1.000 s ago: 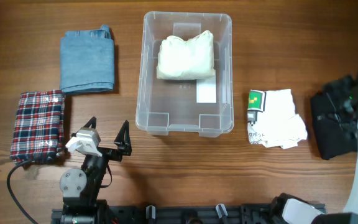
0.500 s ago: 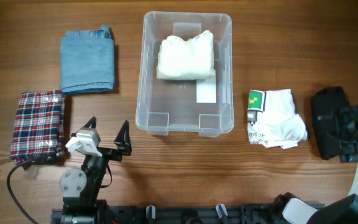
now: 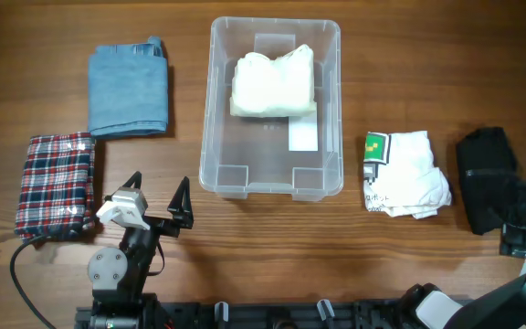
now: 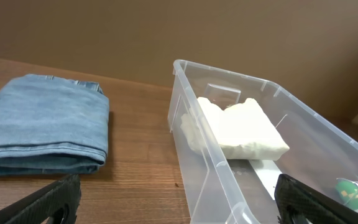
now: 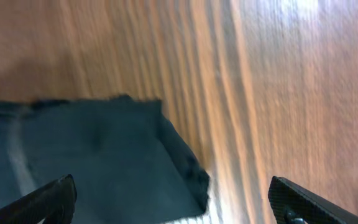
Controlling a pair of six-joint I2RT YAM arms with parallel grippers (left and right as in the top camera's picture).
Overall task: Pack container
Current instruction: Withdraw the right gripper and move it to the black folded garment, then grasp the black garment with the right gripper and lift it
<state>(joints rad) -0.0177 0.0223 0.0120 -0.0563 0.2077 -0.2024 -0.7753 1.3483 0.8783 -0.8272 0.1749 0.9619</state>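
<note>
Right claw (image 5: 176, 208) is spread wide and empty, hanging over a corner of the black cloth (image 5: 73, 155). The wrist view's blurry, so it might be off-center. The bin (image 3: 210, 110) sits well to its left. A corner-only pinch could let the cloth unfold on the way over.

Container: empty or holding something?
Partly filled: one folded cream cloth lies in the container at its far end; no other item inside.

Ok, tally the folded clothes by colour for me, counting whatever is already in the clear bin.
Blue denim: 1
Red plaid: 1
Cream bundle, inside the container: 1
White printed garment: 1
Black garment: 1
Total: 5
</note>
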